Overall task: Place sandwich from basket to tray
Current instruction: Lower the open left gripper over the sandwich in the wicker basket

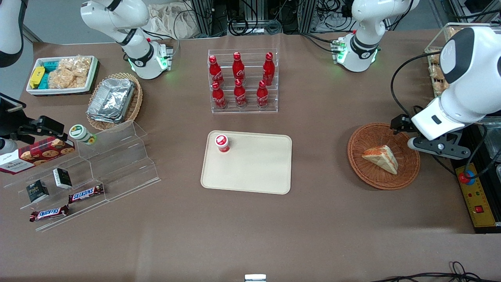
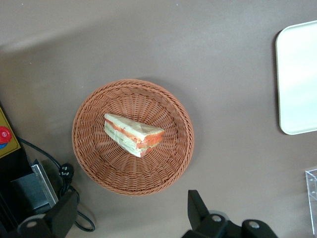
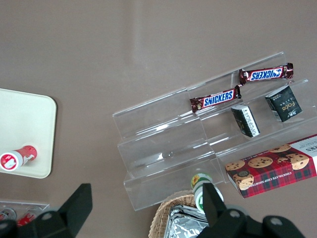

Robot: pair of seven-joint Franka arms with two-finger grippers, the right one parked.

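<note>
- Brown cloth-covered table [image 1: 250,231]: all listed items are borne on it.
- Clear acrylic stepped display stand [image 1: 117,164]: set toward the parked arm's end of the table; two Snickers bars [image 1: 86,193], two small dark boxes [image 1: 62,178], a tartan-printed cookie box [image 1: 37,153] and a green-lidded cup [image 1: 80,133] are held on its steps.
- Large flat beige rectangular plastic tray [image 1: 254,172]: laid at the middle of the table, with a low rim and rounded corners. A small red-lidded cup [image 1: 222,142] is stood in one of its corners farther from the front camera.
- Clear acrylic bottle rack [image 1: 243,81]: placed farther from the front camera than the tray; six red cola bottles [image 1: 239,92] are stood upright in it in two rows.
- Round shallow reddish-brown woven wicker basket [image 1: 383,156]: set toward the working arm's end of the table, well apart from the tray.
- Lighter tan wicker basket [image 1: 135,102]: stacked foil containers [image 1: 111,100] are held in it.
- White rectangular bin [image 1: 91,74]: filled with snack packets [image 1: 70,71].
- Black two-finger gripper [image 2: 131,218]: held above the basket's edge, clear of the contents. The jaws are seen spread wide, with nothing gripped.
- Small triangular clear-wrapped sandwich [image 1: 381,158]: pale bread with orange-red and green filling layers at its edge; it is lying in the middle of the reddish-brown basket, not yet on the tray.
</note>
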